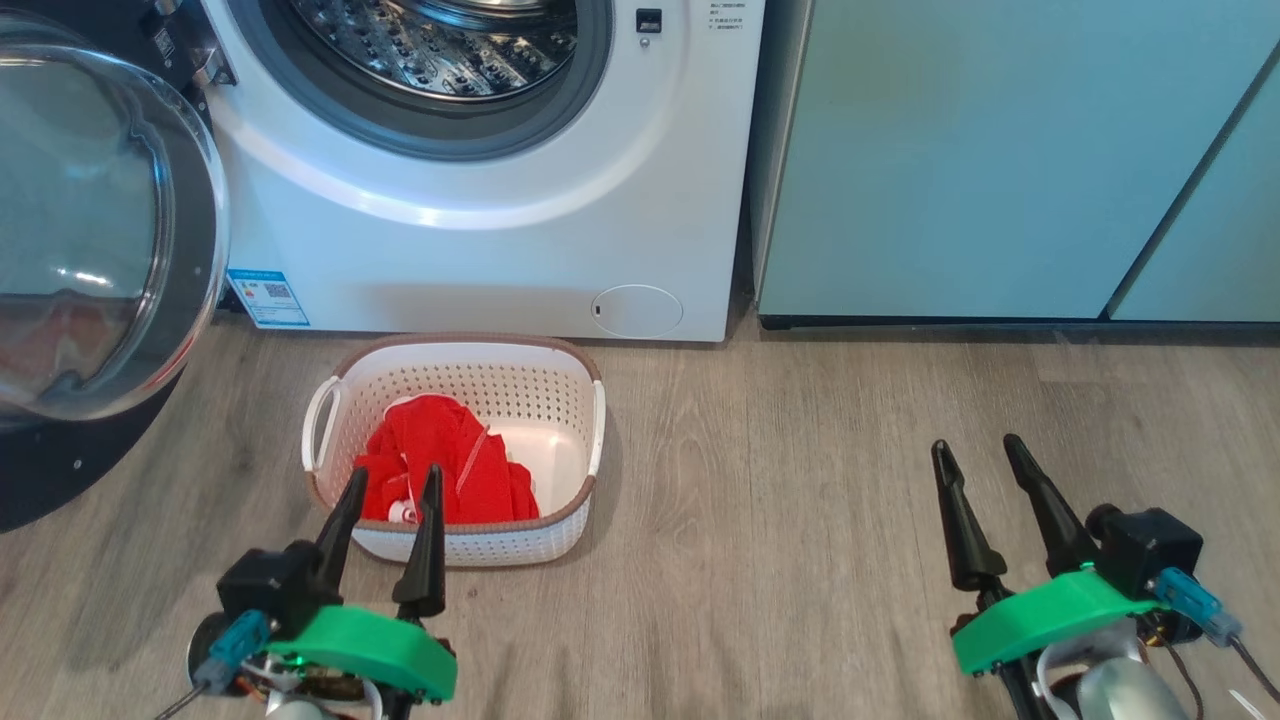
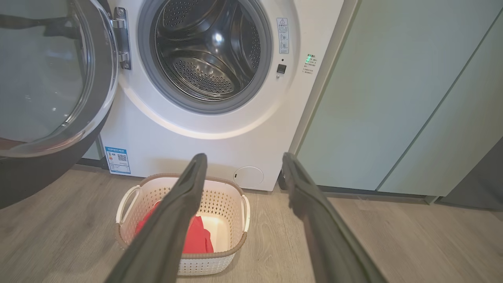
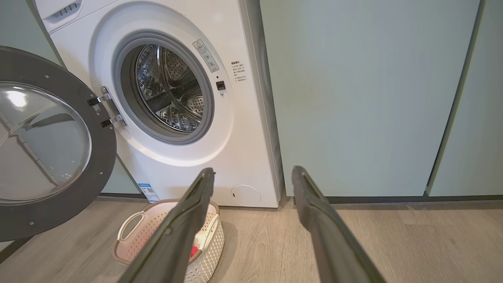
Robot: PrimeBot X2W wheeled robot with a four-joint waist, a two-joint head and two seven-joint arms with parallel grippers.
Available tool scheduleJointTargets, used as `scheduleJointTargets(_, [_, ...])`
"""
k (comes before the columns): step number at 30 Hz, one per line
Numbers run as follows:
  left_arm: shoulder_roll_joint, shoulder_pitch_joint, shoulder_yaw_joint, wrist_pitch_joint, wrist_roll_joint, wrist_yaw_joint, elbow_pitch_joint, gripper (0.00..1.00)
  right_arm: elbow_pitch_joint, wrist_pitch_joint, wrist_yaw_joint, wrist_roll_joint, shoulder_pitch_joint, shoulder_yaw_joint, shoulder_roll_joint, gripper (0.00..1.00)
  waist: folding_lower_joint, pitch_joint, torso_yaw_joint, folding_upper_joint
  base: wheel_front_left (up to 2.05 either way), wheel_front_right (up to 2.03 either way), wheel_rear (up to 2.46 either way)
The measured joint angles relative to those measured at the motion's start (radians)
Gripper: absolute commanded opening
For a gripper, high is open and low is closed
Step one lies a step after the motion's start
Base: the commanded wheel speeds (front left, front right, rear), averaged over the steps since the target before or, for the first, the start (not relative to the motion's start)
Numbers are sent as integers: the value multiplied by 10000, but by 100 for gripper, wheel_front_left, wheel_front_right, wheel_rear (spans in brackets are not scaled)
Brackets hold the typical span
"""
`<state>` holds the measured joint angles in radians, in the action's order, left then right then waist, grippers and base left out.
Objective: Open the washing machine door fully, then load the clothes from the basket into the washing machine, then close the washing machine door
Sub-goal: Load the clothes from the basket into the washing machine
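Green plastic mounts carry the two grippers at the bottom of the head view. The left gripper has its two dark fingers spread apart and holds nothing. Its tips lie over the near edge of the basket in that view, and I cannot tell if they touch it. The right gripper is also spread wide and empty. It hangs over the grey-brown wooden floor, well apart from the basket, on the robot's right.

The basket is cream-white with small holes, a brown rim and white handles. It stands on the floor just in front of the washing machine. The clothes are inside it, a red pile with some white, lying toward the left half; only the far right of the bottom is bare.

Behind the basket the white washing machine shows its steel drum inside a grey ring, and no red fabric can be seen in it. Low on its front there is a blue label at the left and a small round panel at the right. The door is open, swung out to the left on its hinge, with its clear domed glass facing the robot and its black rim around it. Pale teal cabinets stand just beside the machine on the right
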<state>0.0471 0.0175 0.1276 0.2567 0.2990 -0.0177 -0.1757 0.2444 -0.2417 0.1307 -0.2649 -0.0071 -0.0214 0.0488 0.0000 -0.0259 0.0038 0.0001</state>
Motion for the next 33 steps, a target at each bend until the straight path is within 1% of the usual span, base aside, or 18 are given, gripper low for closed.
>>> scheduleJointTargets(5, [2, 21, -17, 0, 138, -12, 0, 100, -8, 12, 0, 2, -2, -10, -6, 100, 0, 4, 18, 0, 139, -139, 0])
scheduleJointTargets(12, [0, 19, -19, 0, 138, -8, 0, 100, -10, 12, 0, 2, -3, -6, -6, 100, 0, 45, 82, 0, 205, -205, 0])
scheduleJointTargets(14, [0, 16, -21, 0, 136, 36, 2, 100, -10, 12, 0, 2, -4, -4, -6, 100, 0, 61, 107, 0, 213, -213, 0])
scheduleJointTargets(17, [2, 7, -44, 0, 71, 217, -12, 100, -12, 12, 0, 0, -5, -2, -6, 100, 0, 91, 141, 0, 202, -200, -2])
scheduleJointTargets(21, [0, -27, -35, 0, -96, 222, -35, 100, -8, 12, 0, 0, -12, -8, -6, 100, 0, 128, 171, 0, 154, -154, 0])
scheduleJointTargets(27, [-6, -71, -31, 0, -100, 221, -33, 100, 17, 10, 0, -4, -52, -8, -4, 100, 0, 165, 165, 0, 86, -86, 0])
scheduleJointTargets(33, [-4, -65, -33, 0, -96, 226, -29, 100, 42, 8, 0, -4, -55, -27, -8, 100, 0, 166, 147, 0, 0, 0, 0])
